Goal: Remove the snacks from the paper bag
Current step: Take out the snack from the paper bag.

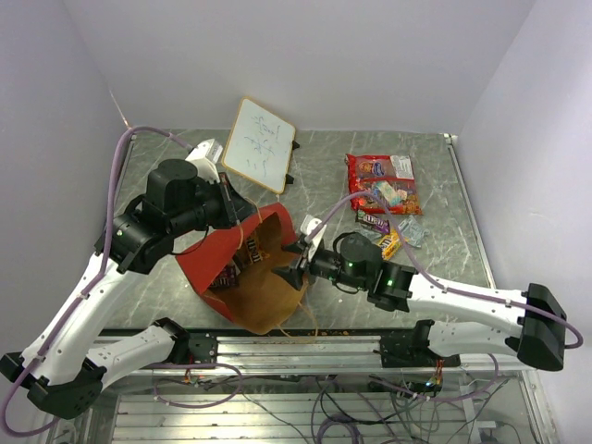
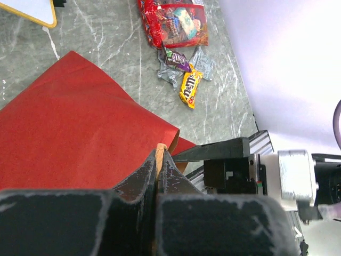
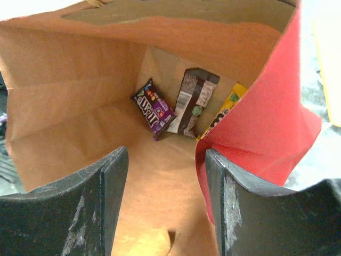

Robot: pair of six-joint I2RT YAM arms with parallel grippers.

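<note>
While the left gripper (image 2: 161, 160) is clenched on the handle of the paper bag (image 2: 74, 128), with a strip of brown paper pinched between its closed fingers, the bag lies tilted on the table (image 1: 314, 162) with its mouth toward the near edge.

The right gripper (image 3: 166, 160) is positioned at the bag mouth. Its jaws stand apart and nothing is grasped between them. The red side wall of the bag runs just beside its right finger (image 3: 234, 208).

Contents at the bottom of the bag, per the right wrist view:
- one purple packet (image 3: 153, 108), lying flat;
- one dark brown packet (image 3: 193, 101), just beside the purple one;
- one yellow packet (image 3: 226, 109), partly hidden by the red wall.

Items on the table, to the right of the bag and well apart from it:
- one large red candy bag (image 1: 381, 180), lying flat;
- one dark packet (image 1: 373, 220), one yellow packet (image 1: 392, 244) and one silver packet (image 1: 412, 233), clustered just beside the candy bag's near edge.

A whiteboard (image 1: 259, 145) stands tilted behind the paper bag.
</note>
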